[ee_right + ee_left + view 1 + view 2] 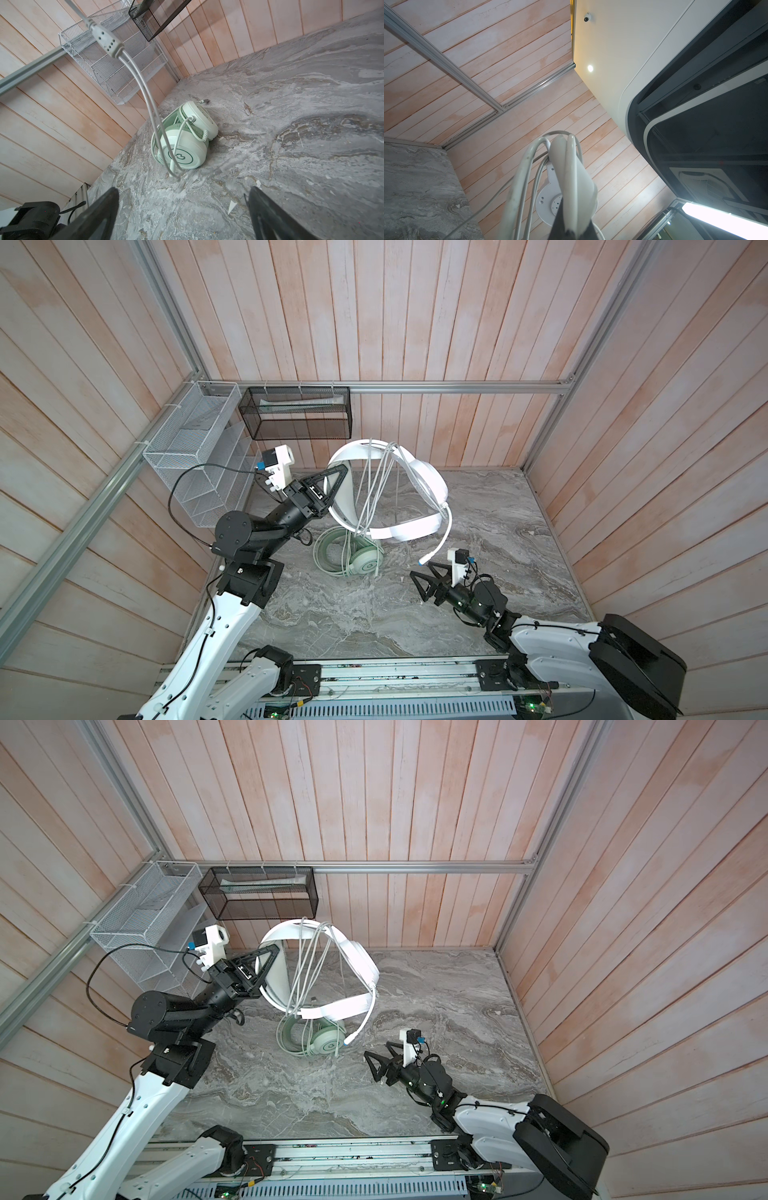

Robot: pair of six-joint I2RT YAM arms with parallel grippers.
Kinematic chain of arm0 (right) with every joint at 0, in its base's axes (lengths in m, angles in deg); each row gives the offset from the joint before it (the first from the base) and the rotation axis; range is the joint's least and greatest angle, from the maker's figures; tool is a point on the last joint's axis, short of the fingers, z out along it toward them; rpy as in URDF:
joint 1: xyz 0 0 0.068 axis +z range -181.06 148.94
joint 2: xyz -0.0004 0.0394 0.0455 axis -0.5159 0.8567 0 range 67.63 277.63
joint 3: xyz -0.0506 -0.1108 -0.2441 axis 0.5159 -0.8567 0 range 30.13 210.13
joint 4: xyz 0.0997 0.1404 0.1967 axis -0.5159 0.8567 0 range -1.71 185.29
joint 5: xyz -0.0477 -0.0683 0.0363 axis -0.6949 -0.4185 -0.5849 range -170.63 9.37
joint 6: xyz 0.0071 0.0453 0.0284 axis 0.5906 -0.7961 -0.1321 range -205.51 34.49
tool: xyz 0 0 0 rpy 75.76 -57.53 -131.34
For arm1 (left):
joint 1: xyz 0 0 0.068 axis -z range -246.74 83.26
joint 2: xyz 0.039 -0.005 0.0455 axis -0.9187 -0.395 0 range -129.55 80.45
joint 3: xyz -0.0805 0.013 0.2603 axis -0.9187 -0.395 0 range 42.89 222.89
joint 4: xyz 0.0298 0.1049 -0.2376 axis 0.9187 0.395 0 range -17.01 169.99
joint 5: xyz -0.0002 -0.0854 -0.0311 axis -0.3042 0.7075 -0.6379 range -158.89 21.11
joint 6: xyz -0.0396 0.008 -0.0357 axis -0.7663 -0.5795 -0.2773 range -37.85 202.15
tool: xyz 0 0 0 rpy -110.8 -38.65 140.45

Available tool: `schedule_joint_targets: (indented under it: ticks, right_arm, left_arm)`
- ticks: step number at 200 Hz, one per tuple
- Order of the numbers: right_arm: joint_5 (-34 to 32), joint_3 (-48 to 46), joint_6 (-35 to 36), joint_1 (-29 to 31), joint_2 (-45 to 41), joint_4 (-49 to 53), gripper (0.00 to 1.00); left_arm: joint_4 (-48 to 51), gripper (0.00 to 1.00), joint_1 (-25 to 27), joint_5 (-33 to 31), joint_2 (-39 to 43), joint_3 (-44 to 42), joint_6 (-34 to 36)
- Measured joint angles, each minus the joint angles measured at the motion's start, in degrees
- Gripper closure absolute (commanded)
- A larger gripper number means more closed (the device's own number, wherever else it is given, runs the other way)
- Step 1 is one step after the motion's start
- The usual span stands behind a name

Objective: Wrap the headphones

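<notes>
My left gripper [341, 473] [271, 952] is shut on the headband of the white headphones [422, 483] [357, 961] and holds them up above the back of the table. Their grey cord [376, 485] hangs over the headband in several loops. In the left wrist view the headband [566, 166] and cord loops [521, 176] rise from my gripper [571, 230]. The boom mic [445, 526] curves down toward my right gripper [422, 583] [376, 1063] [182, 188], which is open and empty, low over the table. The mint-green headphones [365, 562] [328, 1044] [182, 153] lie on the table under the white pair.
A white wire basket [195, 456] and a black mesh basket [299, 412] hang on the back-left walls. A cord splitter [106, 39] dangles in front of the right wrist camera. Wooden walls close in three sides of the marble table [478, 531]; the arms' rail [374, 676] runs along the front.
</notes>
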Motion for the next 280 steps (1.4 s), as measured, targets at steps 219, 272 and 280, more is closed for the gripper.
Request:
schedule_joint_targets:
  ticks: [219,272,280]
  right_arm:
    - [-0.90,17.22,-1.55,2.93,29.94,-13.40,0.24]
    - [-2.21,17.79,-0.83,2.82,29.94,-13.22,0.55]
    - [-2.34,17.79,-0.61,2.82,29.92,-13.18,0.61]
  left_arm:
    - [-0.70,1.00,0.00,0.00,1.46,-0.02,-0.26]
    - [-0.85,1.00,0.00,0.00,1.90,-0.11,-0.24]
    - [-0.83,1.00,0.00,0.00,1.90,-0.11,-0.24]
